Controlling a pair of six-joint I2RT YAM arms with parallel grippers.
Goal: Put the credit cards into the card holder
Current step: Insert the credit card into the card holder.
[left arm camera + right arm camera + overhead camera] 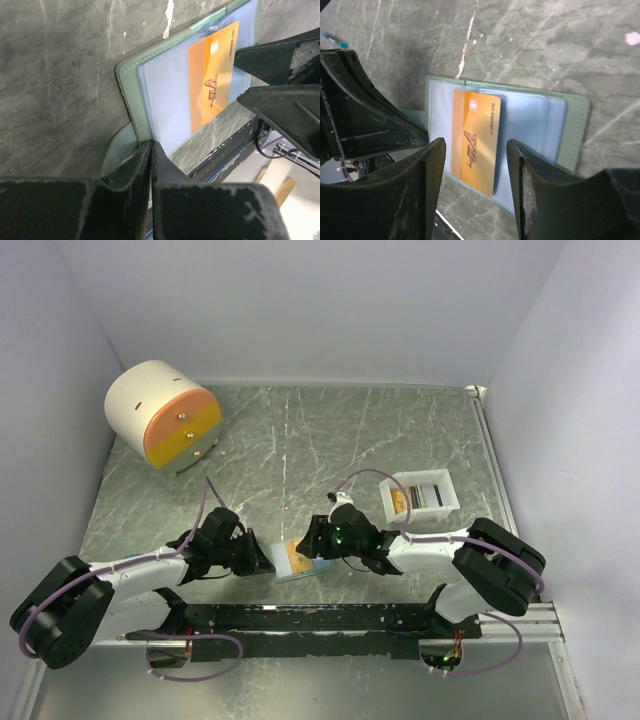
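Right tool (476, 150): its jaws stood apart, one finger on each side of the orange card (472, 135), with a gap on both sides; it gripped nothing.
Left tool (151, 147): its fingers were pressed together, pinching the sage-green edge of the card holder (530, 125) at the bottom centre of the left wrist view.
Right arm: it reached from the lower right of the top view in toward the centre, low over the bench (330, 440).
Left arm: it reached from the lower left toward the centre, so the two tools faced each other across the holder.
Card holder: it lay open on the bench just below the centre of the top view, pale blue pockets facing up.
Orange card: it lay lengthwise on the blue pockets, marked "VIP".
Other cards (418, 496): they sat in the white tray (445, 502), right of centre.
Cabinet (165, 415): it stood at the upper left, well apart.
Hard to tell: how far the orange card was tucked under the clear sleeve; in the top view the right tool covered part of the holder.
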